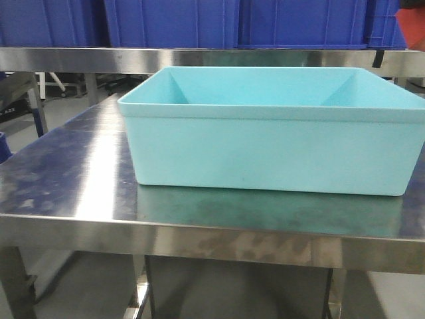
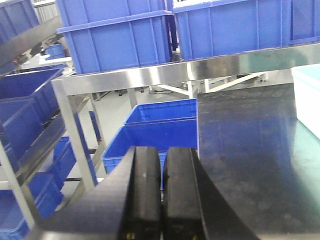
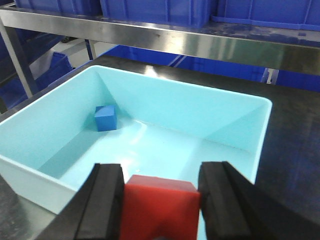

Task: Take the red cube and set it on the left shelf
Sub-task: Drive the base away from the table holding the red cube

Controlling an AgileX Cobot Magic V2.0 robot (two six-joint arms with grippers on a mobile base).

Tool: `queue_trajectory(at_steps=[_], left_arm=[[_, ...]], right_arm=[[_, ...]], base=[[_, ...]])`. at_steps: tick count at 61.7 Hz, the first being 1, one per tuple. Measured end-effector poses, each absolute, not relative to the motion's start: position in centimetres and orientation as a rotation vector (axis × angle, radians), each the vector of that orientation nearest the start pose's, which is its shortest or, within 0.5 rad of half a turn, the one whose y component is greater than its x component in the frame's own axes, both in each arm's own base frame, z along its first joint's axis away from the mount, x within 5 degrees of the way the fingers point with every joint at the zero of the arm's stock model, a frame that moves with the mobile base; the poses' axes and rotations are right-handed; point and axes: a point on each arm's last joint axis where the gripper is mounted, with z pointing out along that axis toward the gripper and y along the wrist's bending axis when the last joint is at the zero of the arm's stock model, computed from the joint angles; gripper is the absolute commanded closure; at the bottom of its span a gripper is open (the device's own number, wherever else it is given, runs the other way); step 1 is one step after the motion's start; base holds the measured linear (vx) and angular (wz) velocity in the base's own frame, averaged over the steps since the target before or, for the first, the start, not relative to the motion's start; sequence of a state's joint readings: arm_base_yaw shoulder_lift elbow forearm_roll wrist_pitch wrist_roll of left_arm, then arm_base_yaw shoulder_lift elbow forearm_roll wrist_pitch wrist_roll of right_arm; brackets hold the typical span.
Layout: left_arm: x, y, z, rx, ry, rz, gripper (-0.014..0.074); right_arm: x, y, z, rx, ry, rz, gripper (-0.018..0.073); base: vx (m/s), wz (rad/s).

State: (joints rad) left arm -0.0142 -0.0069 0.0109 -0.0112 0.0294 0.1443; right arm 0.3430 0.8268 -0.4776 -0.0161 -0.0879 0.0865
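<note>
The red cube (image 3: pixel 160 205) sits between the two black fingers of my right gripper (image 3: pixel 161 172), which is shut on it and holds it above the near edge of the pale teal tub (image 3: pixel 175 107). A red patch at the top right edge of the front view (image 1: pixel 413 26) looks like the same cube. My left gripper (image 2: pixel 163 155) is shut with nothing between its pads, out past the left end of the dark steel table (image 2: pixel 240 145). The left shelf (image 2: pixel 125 80), a steel rack carrying blue crates (image 2: pixel 115 40), stands ahead of it.
A small blue cube (image 3: pixel 105 118) lies in the tub's far left corner. The tub (image 1: pixel 265 146) stands around the middle of the steel worktable (image 1: pixel 66 173). A steel rail (image 1: pixel 66 58) with blue crates runs behind. More blue crates (image 2: pixel 160 125) sit low beside the table.
</note>
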Motion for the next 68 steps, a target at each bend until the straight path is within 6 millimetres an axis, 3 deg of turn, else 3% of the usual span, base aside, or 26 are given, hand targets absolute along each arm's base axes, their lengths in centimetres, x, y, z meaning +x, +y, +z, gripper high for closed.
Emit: queue_trajectory(at_steps=[68], left_arm=[[5.63,-0.08,20.72,0.112,1.514,0.095,0.0491]], right_arm=[[16.44,5.89,29.74,-0.239,1.738,0.304,0.0501]], base=[[-0.02,0.19]])
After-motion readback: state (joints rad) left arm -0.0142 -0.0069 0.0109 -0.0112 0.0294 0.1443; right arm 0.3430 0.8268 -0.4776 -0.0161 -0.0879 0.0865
